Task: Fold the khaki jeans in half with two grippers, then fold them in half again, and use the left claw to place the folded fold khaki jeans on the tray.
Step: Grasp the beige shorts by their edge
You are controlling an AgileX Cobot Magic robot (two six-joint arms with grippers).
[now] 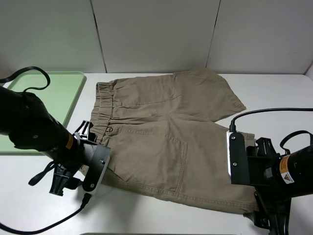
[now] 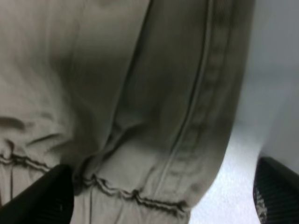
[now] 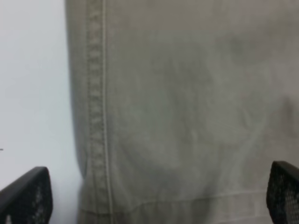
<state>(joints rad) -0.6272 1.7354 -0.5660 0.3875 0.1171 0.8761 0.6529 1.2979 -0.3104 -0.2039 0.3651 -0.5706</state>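
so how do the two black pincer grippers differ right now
The left black pincer gripper is at the khaki cotton shorts' gathered waistband; the right gripper is at a leg hem. The left is near the mint-green plastic tray; the right is far from it. Both have fingers open, pinching nothing.

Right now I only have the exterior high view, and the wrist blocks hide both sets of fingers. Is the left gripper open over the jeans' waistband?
Observer: Yes. The left wrist view shows the left gripper open, its fingers spread either side of the waistband corner of the khaki jeans.
Operator: And the right one?
Observer: The right gripper is open too, one finger over bare table, the other over cloth, with the side seam between them.
Operator: Which end of that leg is it at?
Observer: The hem end; its stitch line runs across between the fingertips.
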